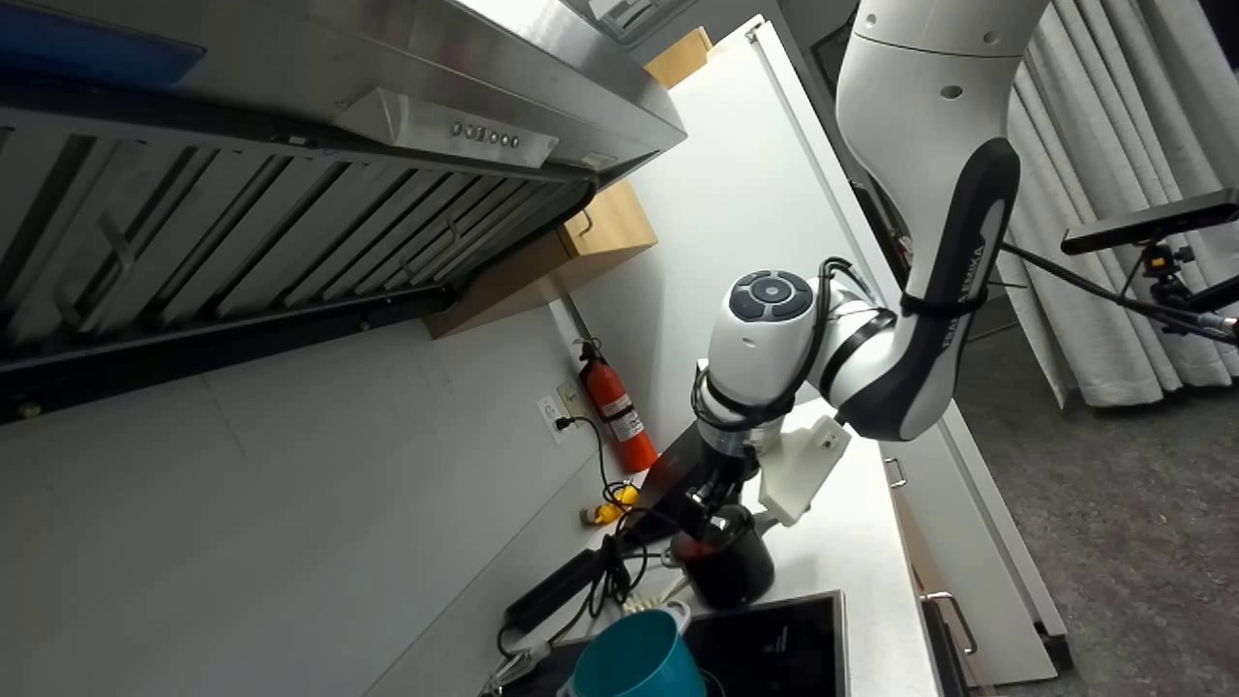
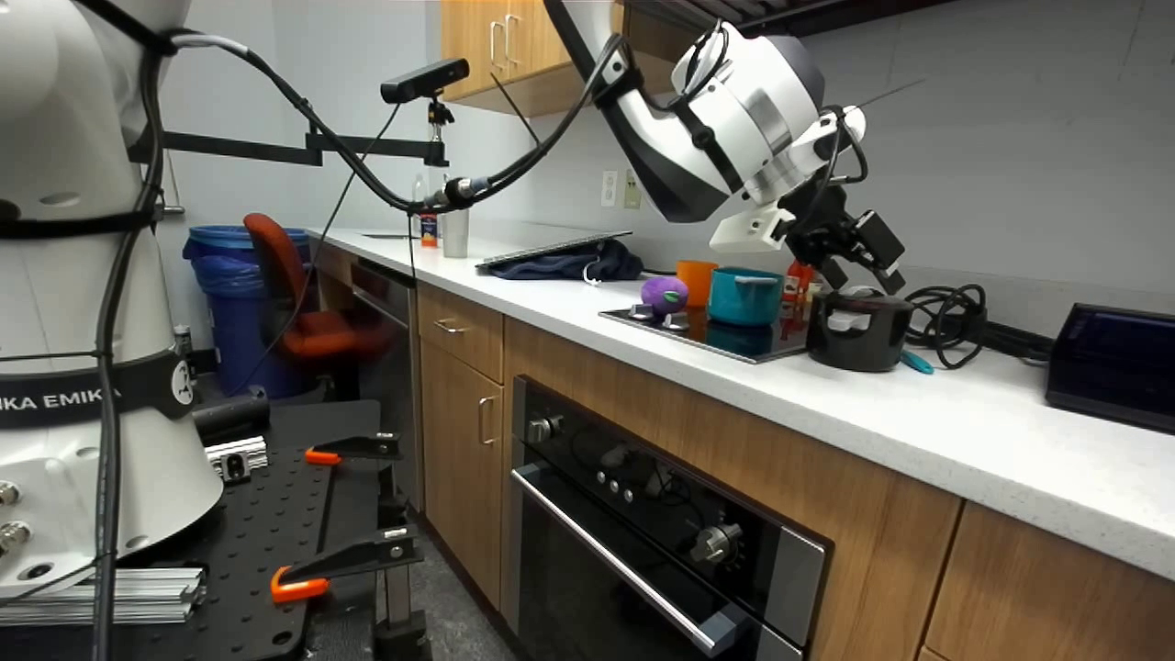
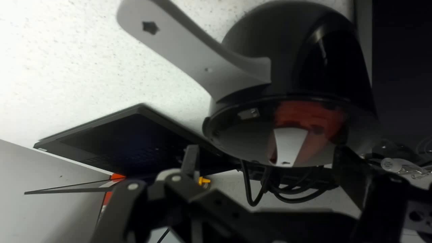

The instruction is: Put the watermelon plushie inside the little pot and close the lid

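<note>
The little pot is black with a grey side handle. It stands on the counter beside the cooktop, in both exterior views (image 1: 740, 576) (image 2: 858, 340) and in the wrist view (image 3: 283, 44). A glass lid (image 3: 233, 135) with a pale grip lies over its mouth. Whether it is fully seated is hard to tell. The red watermelon plushie (image 3: 307, 113) shows through the glass, inside the pot, with a dark seed dot. My gripper (image 3: 266, 165) is open with nothing between its fingers. In both exterior views the gripper (image 1: 705, 501) (image 2: 861, 275) is just above the lid.
A teal pot (image 1: 634, 658) (image 2: 745, 296) stands on the cooktop, with a purple plushie (image 2: 665, 295) and an orange cup (image 2: 698, 280) nearby. Black cables (image 2: 955, 317) lie behind the little pot. A dark laptop (image 3: 125, 141) is beside it. A range hood (image 1: 290, 232) hangs overhead.
</note>
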